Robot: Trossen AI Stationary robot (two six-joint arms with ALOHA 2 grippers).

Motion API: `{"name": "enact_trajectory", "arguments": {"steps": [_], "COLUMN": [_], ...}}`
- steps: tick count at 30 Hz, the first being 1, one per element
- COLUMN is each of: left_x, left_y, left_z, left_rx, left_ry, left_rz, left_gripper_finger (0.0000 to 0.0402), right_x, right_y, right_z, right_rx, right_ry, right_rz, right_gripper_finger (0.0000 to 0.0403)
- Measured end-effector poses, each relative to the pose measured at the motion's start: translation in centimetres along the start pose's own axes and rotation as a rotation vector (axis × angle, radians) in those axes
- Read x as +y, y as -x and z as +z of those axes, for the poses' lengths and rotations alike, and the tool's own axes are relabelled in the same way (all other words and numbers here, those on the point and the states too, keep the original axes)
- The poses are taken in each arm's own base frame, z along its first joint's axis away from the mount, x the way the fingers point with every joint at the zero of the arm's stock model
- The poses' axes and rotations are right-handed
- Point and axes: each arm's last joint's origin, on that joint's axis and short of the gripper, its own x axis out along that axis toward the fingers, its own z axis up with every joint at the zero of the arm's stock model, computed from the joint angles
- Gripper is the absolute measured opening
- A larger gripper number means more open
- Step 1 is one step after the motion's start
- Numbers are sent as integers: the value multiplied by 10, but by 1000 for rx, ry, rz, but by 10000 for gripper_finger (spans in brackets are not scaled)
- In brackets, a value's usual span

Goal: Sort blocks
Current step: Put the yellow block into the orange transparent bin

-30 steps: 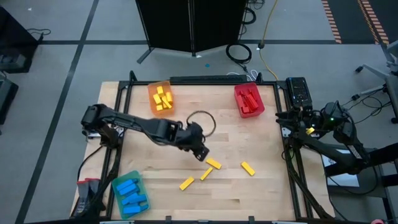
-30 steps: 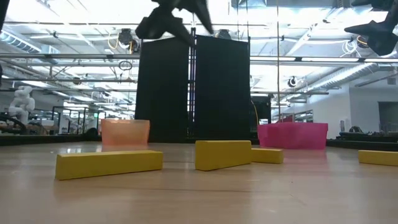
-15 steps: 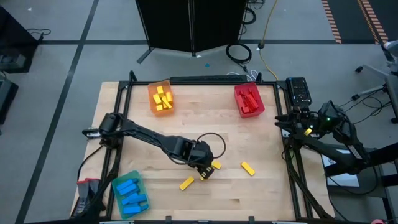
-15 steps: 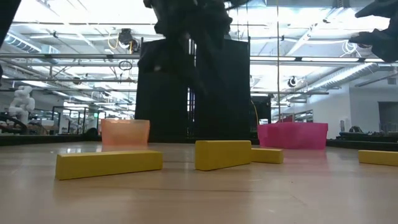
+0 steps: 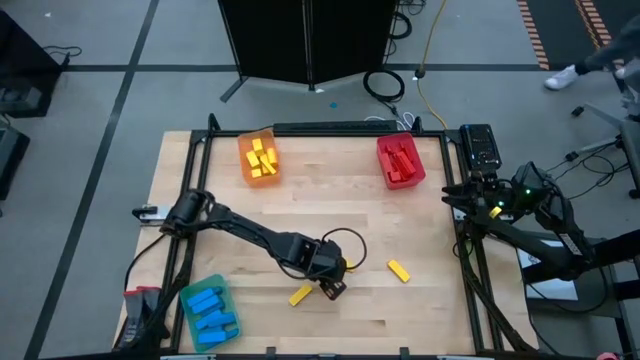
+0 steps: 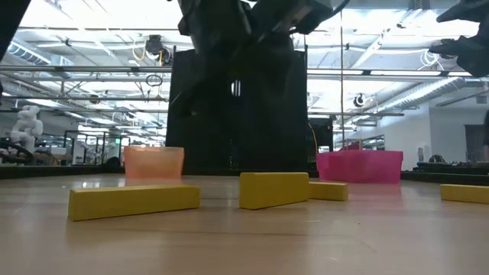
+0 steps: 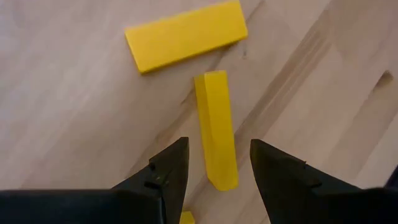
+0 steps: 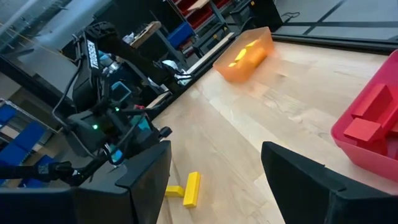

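Observation:
Several yellow blocks lie loose on the wooden table near its front. My left gripper (image 5: 334, 285) hangs open over them, pointing steeply down. One yellow block (image 7: 217, 127) stands on a narrow long side, and its near end lies between my two fingers (image 7: 171, 167) with a gap on each side. A second yellow block (image 7: 185, 34) lies flat just beyond it. Two more yellow blocks (image 5: 300, 294) (image 5: 398, 270) lie to either side. My right gripper (image 8: 214, 180) waits open beyond the table's right edge.
An orange tray (image 5: 258, 157) with yellow blocks and a red tray (image 5: 400, 162) with red blocks stand at the far edge. A green tray (image 5: 210, 310) with blue blocks sits at the near left corner. Bare wood lies between the trays.
My left gripper has come down from above the table's middle toward the near edge and now hangs low over the yellow blocks, tipped more steeply down. The blocks have stayed where they were.

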Motion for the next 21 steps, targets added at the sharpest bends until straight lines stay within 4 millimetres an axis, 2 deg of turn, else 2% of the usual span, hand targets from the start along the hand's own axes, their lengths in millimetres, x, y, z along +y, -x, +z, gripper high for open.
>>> {"name": "enact_trajectory", "arguments": {"steps": [7, 17, 21], "left_x": [-1, 3, 3], "left_y": [-8, -34, -39], "left_z": [-2, -9, -10], "left_rx": [-22, 6, 17], "left_ry": [20, 34, 36], "left_rz": [6, 56, 57], "left_gripper_finger": [177, 177, 175], "right_x": [0, -1, -1], "right_y": [0, 0, 0], "right_z": [0, -1, -1], "right_rx": [0, 12, 12], "right_ry": [0, -9, -9], "right_rz": [0, -8, -8], "right_gripper_finger": [249, 249, 249]}}
